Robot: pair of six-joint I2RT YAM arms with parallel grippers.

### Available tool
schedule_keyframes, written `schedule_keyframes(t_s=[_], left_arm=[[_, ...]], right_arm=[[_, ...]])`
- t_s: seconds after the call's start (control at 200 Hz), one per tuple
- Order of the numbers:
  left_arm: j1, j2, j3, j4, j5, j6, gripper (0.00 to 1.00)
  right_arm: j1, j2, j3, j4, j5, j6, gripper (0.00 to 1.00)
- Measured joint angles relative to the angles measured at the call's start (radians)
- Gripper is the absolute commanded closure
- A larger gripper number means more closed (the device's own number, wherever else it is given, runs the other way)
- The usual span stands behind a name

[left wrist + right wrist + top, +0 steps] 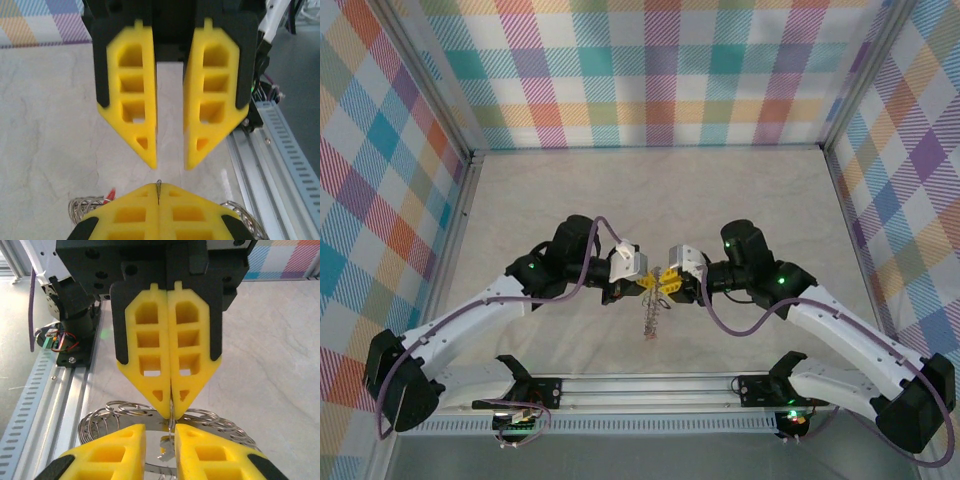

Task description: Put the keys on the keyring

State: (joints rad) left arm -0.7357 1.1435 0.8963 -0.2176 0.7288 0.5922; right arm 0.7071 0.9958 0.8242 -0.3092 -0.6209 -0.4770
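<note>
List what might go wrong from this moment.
1. The left end effector pinches the keyring only by thin wire at its very fingertips; it may slip and fall.
2. The right end effector is open, tips close to the left's; advancing may bump them.

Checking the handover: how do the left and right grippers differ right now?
The left gripper has its fingers pressed together; the right gripper shows a clear gap between its own. The left gripper pinches a thin wire of the keyring; the right gripper clamps nothing. Both have yellow fingers and face each other tip to tip.
</note>
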Motion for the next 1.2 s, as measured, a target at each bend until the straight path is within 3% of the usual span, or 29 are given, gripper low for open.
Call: schedule_keyframes(t_s=[0.295,0.835,1.2], left_arm=[[0.006,-0.016,-0.06,0.163,0.059,-0.119,1.0],[0.006,-0.053,-0.163,0.396,0.026,-0.293,1.0],[0.016,-0.056,-0.198,0.463,0.027,-0.346,1.0]], right_arm=[[0.0,0.0,-0.007,0.034,-0.005,0.018,0.76],[-0.002,0.0,-0.06,0.147,-0.02,0.084,0.78],[-0.016,0.026,-0.075,0.217,-0.029,0.156,1.0]])
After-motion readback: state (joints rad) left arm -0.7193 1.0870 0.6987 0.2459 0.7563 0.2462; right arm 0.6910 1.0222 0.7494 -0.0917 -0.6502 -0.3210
